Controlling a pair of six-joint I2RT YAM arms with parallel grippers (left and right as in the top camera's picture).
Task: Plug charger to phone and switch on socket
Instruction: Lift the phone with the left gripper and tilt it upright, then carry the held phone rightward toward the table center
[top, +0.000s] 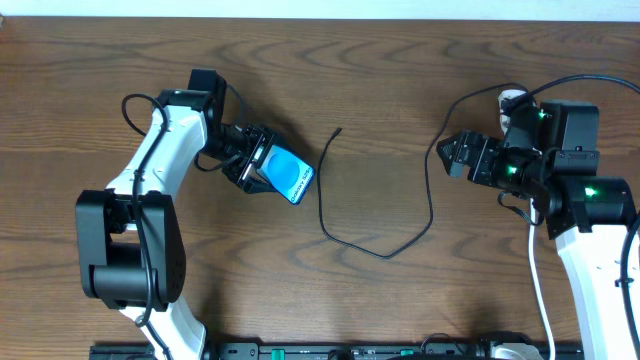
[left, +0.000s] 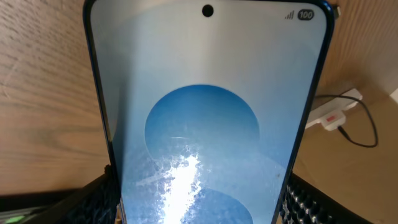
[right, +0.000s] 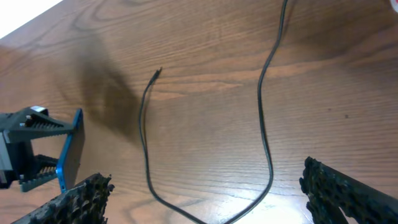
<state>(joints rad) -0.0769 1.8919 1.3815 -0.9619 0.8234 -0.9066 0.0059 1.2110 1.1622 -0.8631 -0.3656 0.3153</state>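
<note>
Clamping the phone (top: 290, 176) between them, the left jaws may let it slip, while the wide-open, empty right jaws could pinch the loose tip (right: 159, 71) of the cable (right: 266, 134) ahead of them askew.

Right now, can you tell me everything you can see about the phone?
The phone is slim and rectangular, with a dark rim, a glossy lit screen showing blue circles, a small camera hole at the top and a badge reading 100. The left gripper clamps its lower end between both fingers, tilted over the wooden table. The charger tip lies apart, not plugged in.
</note>
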